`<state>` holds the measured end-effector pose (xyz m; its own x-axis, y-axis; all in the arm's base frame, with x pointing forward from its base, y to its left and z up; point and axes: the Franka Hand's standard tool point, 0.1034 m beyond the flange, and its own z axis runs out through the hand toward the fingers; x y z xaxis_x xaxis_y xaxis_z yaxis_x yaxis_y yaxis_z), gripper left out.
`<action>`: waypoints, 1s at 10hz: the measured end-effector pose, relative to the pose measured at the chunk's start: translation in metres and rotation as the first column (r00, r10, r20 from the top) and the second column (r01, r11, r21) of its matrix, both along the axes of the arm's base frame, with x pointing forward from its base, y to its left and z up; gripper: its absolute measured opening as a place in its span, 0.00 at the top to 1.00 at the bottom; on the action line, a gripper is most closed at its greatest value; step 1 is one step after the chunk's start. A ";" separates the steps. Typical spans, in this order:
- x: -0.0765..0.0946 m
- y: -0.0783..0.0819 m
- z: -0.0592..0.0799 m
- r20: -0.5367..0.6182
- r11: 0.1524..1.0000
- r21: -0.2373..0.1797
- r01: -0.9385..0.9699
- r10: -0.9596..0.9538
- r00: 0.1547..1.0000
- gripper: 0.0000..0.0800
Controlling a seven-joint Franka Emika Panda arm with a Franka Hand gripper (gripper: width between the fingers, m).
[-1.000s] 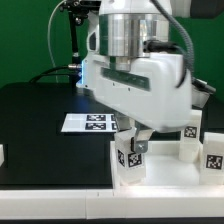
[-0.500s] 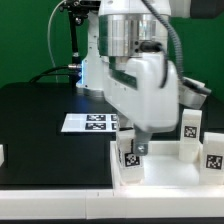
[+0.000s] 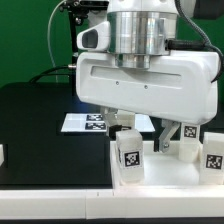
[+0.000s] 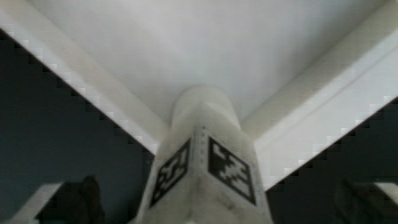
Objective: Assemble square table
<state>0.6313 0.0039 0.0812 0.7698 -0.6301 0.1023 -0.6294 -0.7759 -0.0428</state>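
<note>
While the arm's broad white wrist housing fills most of the exterior view, the gripper point(image 3: 143, 135) hangs low over the square table top point(image 3: 175, 170), its two dark fingers spread wide and holding nothing. One fingertip point(image 3: 121, 122) shows just above the near leg point(image 3: 129, 154); the other point(image 3: 163, 137) stands apart toward the exterior view's right. The near leg stands upright on the near corner of the slab, its black-and-white tag facing the camera, between the spread fingers and below them; contact with either finger cannot be confirmed. A second tagged leg point(image 3: 188, 136) stands upright further back on the slab, and a third point(image 3: 214, 155) stands at the exterior view's right edge. The marker board point(image 3: 90, 122) lies flat on the black table point(image 3: 40, 130), behind the slab and slightly to the exterior view's left, partly hidden by the arm. From the wrist view, the same near leg point(image 4: 205, 160) rises toward the lens with two tagged faces visible, the white slab point(image 4: 196, 40) spreading behind it, and the dark finger pads point(image 4: 71, 200) sit clear on either side
</note>
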 end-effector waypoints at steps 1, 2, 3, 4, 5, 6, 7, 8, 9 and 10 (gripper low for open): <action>0.000 -0.001 0.000 -0.003 0.997 -0.008 -0.076 0.076 0.997 0.19; 0.000 -0.001 0.000 -0.006 0.990 -0.015 -0.141 0.141 0.990 0.19; 0.002 -0.001 0.000 -0.017 0.956 -0.039 -0.289 0.289 0.957 0.19; 0.004 -0.001 -0.003 -0.028 0.900 -0.051 -0.433 0.433 0.901 0.19; 0.004 -0.001 -0.003 -0.024 0.917 -0.046 -0.395 0.395 0.919 0.19; 0.004 -0.001 -0.003 -0.024 0.917 -0.046 -0.396 0.395 0.918 0.19; 0.004 -0.001 -0.003 -0.022 0.924 -0.044 -0.380 0.379 0.925 0.19; 0.004 -0.001 -0.003 -0.015 0.958 -0.034 -0.286 0.285 0.958 0.19; 0.004 -0.001 -0.003 -0.011 0.973 -0.028 -0.229 0.229 0.973 0.19; 0.004 0.000 -0.003 -0.008 0.986 -0.022 -0.168 0.168 0.986 0.19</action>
<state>0.6349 0.0034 0.0777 0.8650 -0.4895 0.1103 -0.4904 -0.8713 -0.0208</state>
